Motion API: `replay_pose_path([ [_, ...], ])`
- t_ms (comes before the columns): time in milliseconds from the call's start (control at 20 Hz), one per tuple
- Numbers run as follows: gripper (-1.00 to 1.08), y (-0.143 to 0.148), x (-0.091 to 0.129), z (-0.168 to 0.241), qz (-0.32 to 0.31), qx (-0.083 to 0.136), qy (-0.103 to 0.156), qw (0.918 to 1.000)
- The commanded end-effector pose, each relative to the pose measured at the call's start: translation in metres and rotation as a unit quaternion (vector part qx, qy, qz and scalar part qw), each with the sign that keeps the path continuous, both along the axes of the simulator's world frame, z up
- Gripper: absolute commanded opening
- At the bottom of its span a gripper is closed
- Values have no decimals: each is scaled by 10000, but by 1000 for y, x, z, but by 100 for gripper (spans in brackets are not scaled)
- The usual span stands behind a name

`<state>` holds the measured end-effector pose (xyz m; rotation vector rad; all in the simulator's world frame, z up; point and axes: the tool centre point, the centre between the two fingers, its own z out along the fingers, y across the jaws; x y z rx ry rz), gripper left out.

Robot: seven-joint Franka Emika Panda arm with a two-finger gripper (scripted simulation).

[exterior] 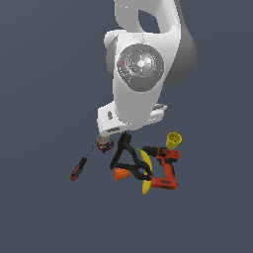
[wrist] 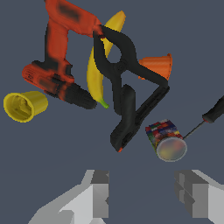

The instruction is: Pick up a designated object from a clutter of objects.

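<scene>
The large black spring clamp (wrist: pixel 127 103) lies among the clutter, A-shaped, with an orange tip (wrist: pixel 157 65) on one arm. In the exterior view the clamp (exterior: pixel 121 151) is just below my hand. My gripper (wrist: pixel 146 194) is open and empty and hovers above the clamp's handle end, apart from it. Its two grey fingers (wrist: pixel 98 197) show in the wrist view. In the exterior view my gripper (exterior: pixel 116 132) is mostly hidden by the white hand.
A red-and-black drill (wrist: pixel 59 57) and a yellow banana (wrist: pixel 97 70) lie against the clamp. A yellow cup (wrist: pixel 24 105) lies beyond the drill. A small printed can (wrist: pixel 166 140) lies close to the clamp's handles. A red-handled screwdriver (exterior: pixel 79 168) lies at the exterior view's left.
</scene>
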<state>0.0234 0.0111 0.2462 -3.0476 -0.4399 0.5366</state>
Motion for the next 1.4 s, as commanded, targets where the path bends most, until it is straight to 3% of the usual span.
replay_pose_path([
  [0, 28, 0, 5, -8, 196, 34, 256, 9995],
  [300, 28, 0, 14, -28, 643, 102, 839, 9943],
  [600, 28, 2, 21, -48, 1069, 165, 1397, 9843],
  [1350, 28, 8, 27, -95, 2027, 295, 2640, 9425],
])
